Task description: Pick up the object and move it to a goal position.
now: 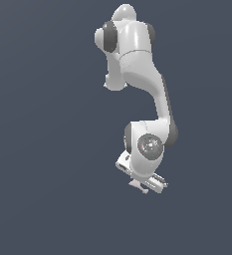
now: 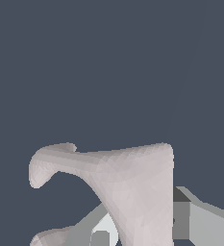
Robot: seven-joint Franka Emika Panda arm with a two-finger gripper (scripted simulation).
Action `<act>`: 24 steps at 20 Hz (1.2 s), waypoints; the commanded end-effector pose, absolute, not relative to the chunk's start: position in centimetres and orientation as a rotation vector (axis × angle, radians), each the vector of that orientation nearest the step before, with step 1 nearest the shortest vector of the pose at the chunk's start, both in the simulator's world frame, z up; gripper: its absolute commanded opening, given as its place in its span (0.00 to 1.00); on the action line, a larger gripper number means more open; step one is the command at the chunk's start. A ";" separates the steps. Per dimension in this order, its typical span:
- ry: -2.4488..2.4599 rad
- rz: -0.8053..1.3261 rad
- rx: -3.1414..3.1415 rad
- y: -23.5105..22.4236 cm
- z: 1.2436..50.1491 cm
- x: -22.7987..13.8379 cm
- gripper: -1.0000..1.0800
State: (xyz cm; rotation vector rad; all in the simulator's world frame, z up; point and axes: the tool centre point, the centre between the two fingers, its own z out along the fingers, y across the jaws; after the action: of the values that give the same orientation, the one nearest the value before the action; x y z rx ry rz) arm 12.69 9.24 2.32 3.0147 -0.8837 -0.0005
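Panda arm (image 1: pixel 152 94) bent over plain dark ground, gripper (image 1: pixel 140 185) low with the pale pinkish object (image 1: pixel 137 186) at its tip, which the wrist view shows as a hooked piece (image 2: pixel 128 192) clamped between the grey fingers (image 2: pixel 195 221), jaws grasping it.

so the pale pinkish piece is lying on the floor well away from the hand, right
No. The pale pinkish piece is not away from the hand: the wrist view shows it right between the fingers, filling the lower frame. The exterior view shows it as a small pale bit at the hand's tip.
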 end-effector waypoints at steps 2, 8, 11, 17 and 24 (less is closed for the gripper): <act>-0.883 0.000 3.015 9.5 2.5 12.3 0.00; -0.883 0.000 3.015 10.2 3.2 11.0 0.00; -0.883 0.000 3.015 10.8 3.7 10.0 0.00; -0.883 0.000 3.015 12.4 5.1 7.2 0.00; -0.883 0.000 3.015 14.8 7.2 3.3 0.00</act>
State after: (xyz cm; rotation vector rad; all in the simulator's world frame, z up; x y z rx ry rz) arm 4.20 14.23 6.73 3.0149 -0.8830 -0.0007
